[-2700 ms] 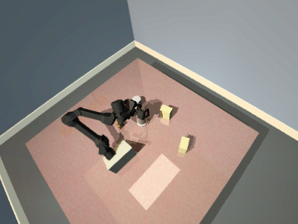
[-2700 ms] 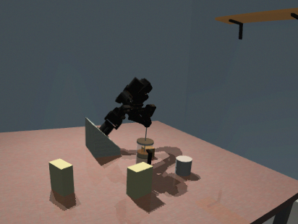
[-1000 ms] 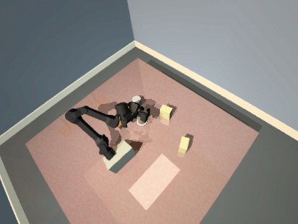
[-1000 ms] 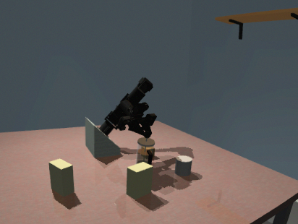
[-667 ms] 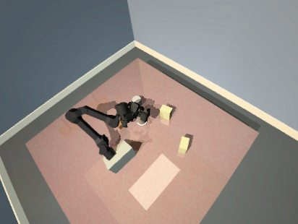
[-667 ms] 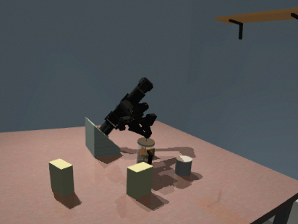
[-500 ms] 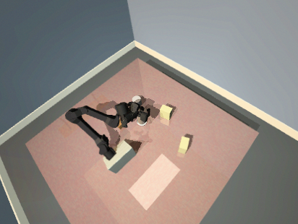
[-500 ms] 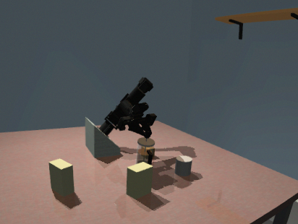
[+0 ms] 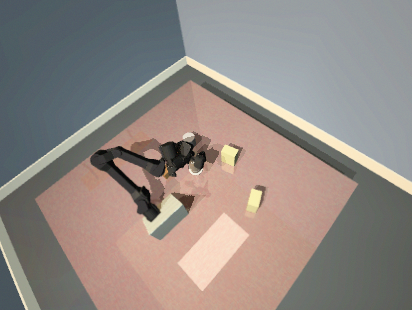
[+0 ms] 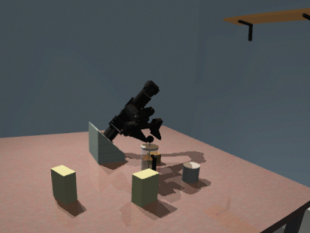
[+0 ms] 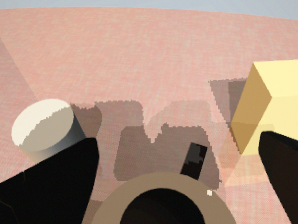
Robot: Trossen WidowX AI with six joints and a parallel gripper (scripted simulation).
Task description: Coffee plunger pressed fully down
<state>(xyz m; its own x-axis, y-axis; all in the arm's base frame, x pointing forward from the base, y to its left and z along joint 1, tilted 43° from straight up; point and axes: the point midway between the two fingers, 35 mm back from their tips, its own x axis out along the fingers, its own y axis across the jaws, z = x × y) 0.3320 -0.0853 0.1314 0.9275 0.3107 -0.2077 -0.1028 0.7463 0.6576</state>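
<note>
The coffee press (image 9: pixel 195 171) (image 10: pixel 150 146) (image 11: pixel 107 201) stands upright, with a glass body and a round lid. Its black handle (image 10: pixel 153 162) (image 11: pixel 194 160) points away from the wrist camera. The round black plunger knob (image 10: pixel 150 139) (image 11: pixel 162 212) is a short way above the lid, with a bit of thin rod showing between them. My gripper (image 10: pixel 153 140) (image 11: pixel 178 144) is open and holds nothing. Its fingers stand wide around the knob at about its height, and it is cut off at the bottom of the wrist view. The gripper partly hides the press in the top view.
A grey cylinder with a white top (image 9: pixel 188 136) (image 10: pixel 190 173) (image 11: pixel 42 125) stands beside the press. A yellow block (image 9: pixel 229 155) (image 10: pixel 144 189) (image 11: pixel 280 80) stands nearby, another yellow block (image 9: pixel 254 200) (image 10: pixel 64 186) farther off. A grey wedge (image 9: pixel 170 221) (image 10: pixel 103 148) is near the arm base.
</note>
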